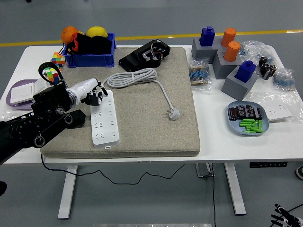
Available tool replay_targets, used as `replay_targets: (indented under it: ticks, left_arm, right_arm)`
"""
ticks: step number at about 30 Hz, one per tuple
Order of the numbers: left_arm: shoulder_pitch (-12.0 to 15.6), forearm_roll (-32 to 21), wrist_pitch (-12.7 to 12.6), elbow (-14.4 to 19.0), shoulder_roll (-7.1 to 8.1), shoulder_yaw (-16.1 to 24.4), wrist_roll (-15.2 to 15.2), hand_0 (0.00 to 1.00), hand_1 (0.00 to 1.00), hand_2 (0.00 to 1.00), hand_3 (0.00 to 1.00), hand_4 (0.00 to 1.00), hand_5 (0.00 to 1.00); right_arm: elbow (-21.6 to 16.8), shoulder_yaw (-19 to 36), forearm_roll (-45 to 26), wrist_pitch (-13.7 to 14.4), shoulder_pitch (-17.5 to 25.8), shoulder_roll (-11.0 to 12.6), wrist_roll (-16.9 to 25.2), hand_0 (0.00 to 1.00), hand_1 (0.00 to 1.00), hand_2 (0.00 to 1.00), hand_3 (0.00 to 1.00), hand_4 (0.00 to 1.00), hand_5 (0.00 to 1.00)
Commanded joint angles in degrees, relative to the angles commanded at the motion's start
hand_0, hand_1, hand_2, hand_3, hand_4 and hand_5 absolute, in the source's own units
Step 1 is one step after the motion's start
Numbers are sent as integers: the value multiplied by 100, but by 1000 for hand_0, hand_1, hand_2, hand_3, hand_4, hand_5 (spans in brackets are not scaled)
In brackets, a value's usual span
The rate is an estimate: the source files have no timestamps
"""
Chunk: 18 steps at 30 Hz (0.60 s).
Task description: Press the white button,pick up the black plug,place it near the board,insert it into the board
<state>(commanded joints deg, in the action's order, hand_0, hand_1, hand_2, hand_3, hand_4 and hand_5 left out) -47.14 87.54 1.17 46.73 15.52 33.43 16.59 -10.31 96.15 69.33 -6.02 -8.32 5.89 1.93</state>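
Observation:
The white power strip (105,122) lies lengthwise on the beige mat (156,127), with its white cable (135,77) coiled behind it and ending in a white plug (174,113). My left hand (93,96) hovers at the far end of the strip, its index finger stretched out toward the strip's end and its other dark fingers (98,98) curled. The black forearm (33,127) reaches in from the lower left. The fingers of my right hand show in the bottom right corner.
A blue bin (90,49) with fruit and a black device (144,56) sit at the mat's back. Cubes (52,74) and a purple tray (21,92) lie left of my hand. Blue and orange blocks (232,52) and a plate (248,118) of batteries are at the right.

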Motion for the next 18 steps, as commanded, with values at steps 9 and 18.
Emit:
replay_targets:
  ticks: [9,18]
  left_arm:
    - [-11,43,22,-227,6,8,21,8,16,133,610,108,2]
    - [19,-88,27,-295,-32,-219,-8,8,16,133,610,109,2]
  right_arm:
    - [0,-41,-22,3,2,16,-14,724,609,554,658,735,492]
    - [0,-72,-35,4,8,17,-18,723,609,554,659,735,493]
